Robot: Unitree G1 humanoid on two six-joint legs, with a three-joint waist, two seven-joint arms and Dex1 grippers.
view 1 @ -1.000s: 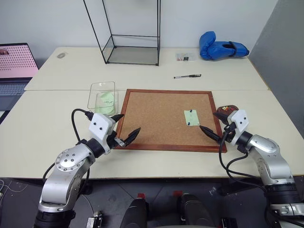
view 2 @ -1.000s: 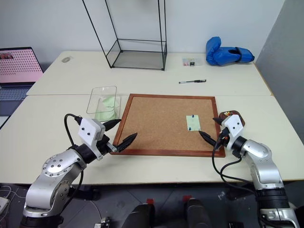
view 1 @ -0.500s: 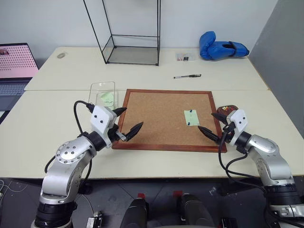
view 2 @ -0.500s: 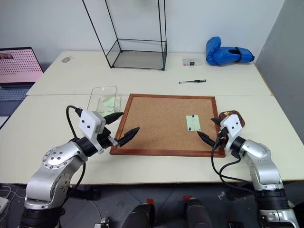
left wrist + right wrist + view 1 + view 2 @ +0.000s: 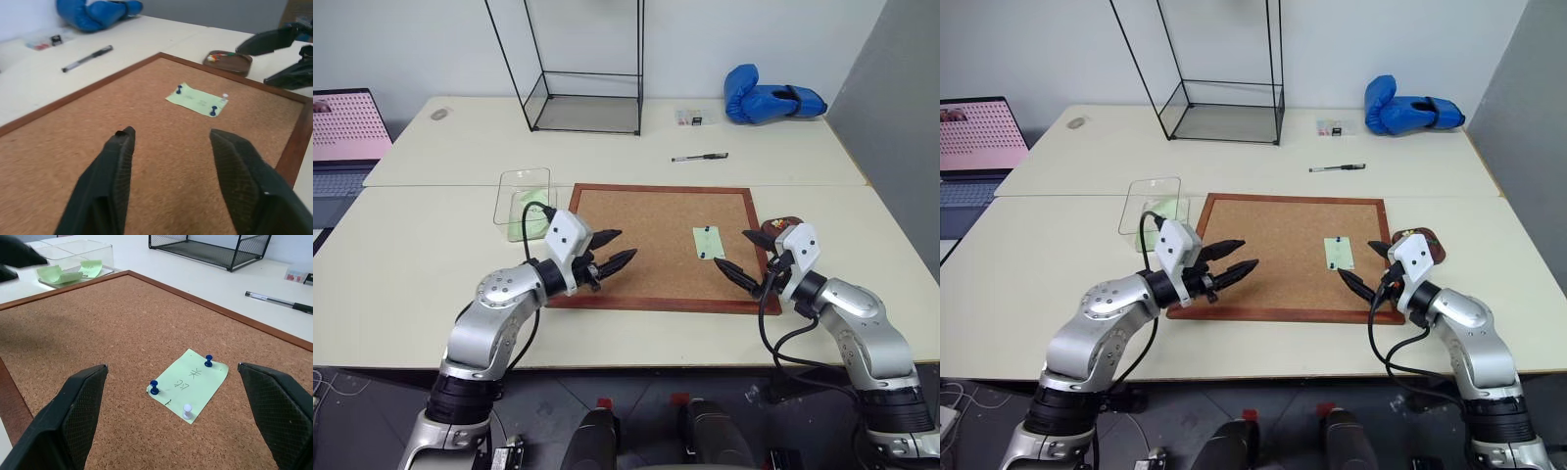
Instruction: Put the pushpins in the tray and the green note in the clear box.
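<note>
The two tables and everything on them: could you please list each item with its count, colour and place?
cork board: one, brown, wood-framed, centre.
green note: one, pale green, pinned to the board's right part.
pushpins: two blue, one white, in the note.
tray: one, dark brown, right of the board.
clear box: one, transparent, left of the board, green slips inside.
wire case: one, black, far table.
pen: one, black.
boxing glove: one, blue.
laptop: one, pink screen.
left gripper: open.
right gripper: open.
</note>
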